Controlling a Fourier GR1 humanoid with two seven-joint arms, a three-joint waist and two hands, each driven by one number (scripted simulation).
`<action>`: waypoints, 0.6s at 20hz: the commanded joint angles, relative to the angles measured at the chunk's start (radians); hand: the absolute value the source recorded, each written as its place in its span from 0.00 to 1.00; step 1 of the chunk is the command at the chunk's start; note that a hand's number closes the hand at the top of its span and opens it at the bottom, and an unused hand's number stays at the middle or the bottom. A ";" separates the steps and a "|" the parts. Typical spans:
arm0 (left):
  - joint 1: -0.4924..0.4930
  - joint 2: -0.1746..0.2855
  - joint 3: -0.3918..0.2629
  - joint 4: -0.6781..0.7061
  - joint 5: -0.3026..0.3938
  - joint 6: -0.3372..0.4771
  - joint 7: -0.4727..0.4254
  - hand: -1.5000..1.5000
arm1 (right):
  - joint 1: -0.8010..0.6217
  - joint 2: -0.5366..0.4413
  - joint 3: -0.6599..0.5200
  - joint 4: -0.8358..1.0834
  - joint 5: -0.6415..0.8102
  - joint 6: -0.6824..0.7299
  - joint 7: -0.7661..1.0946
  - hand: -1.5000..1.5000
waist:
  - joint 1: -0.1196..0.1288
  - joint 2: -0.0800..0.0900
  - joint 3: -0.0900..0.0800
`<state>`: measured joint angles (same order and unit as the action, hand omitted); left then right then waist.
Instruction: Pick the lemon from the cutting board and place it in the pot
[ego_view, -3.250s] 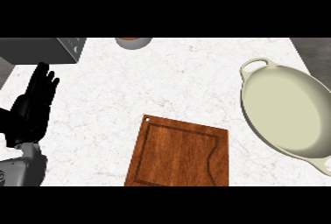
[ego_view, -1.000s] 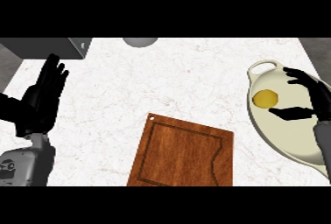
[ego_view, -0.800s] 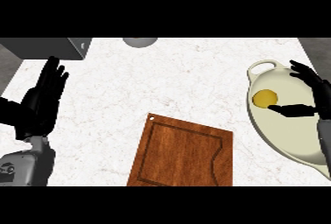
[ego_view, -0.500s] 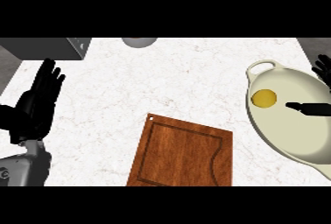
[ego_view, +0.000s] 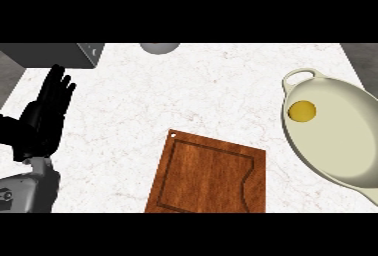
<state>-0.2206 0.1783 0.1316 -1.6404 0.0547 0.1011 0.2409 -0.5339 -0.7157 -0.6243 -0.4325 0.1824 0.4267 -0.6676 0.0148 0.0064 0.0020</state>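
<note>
Black and open, our left hand (ego_view: 46, 117) rests at the far left of the view, above the white table (ego_view: 148, 105). Its fingers (ego_view: 57, 87) are straight and a little apart, pointing up and away from us. It holds nothing and touches none of the task's things. Under it, our grey forearm (ego_view: 33, 187) comes in from the bottom corner.

Moving right, we see the brown wooden cutting board (ego_view: 210, 177) lying flat on the table near the bottom edge. We see no lemon on it, so we think the picking part is done.

Further right is the big cream pot (ego_view: 343, 145), with a loop handle (ego_view: 301, 76) at its top end. It is well apart from our left hand and near the board's right side. The yellow lemon (ego_view: 302, 111) sits inside the pot, close to the left wall and toward the handle end. No hand touches it.

Our right hand shows nowhere in the view, so we cannot say if its fingers are apart or together.

We judge that the task is as good as finished, because the lemon is in the pot where it belongs. All that may be left is to bring our arms to rest.
</note>
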 joint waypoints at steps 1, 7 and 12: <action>0.030 0.009 0.019 0.015 0.016 -0.026 -0.048 0.50 | 0.045 -0.098 -0.022 0.105 -0.012 0.102 -0.128 0.00 | 0.006 0.004 0.001; -0.046 0.008 0.001 0.002 -0.001 0.002 0.037 0.50 | 0.018 -0.175 0.003 0.148 -0.006 0.155 -0.109 0.00 | 0.005 0.003 0.002; 0.016 0.006 0.005 -0.011 0.000 -0.012 0.001 0.50 | 0.065 -0.206 0.019 0.169 0.003 0.175 -0.163 0.00 | 0.013 0.005 0.004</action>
<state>-0.2173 0.1764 0.1309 -1.6469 0.0499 0.0994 0.2410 -0.4932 -0.8880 -0.6105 -0.2967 0.1814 0.4843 -0.7135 0.0224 0.0098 0.0045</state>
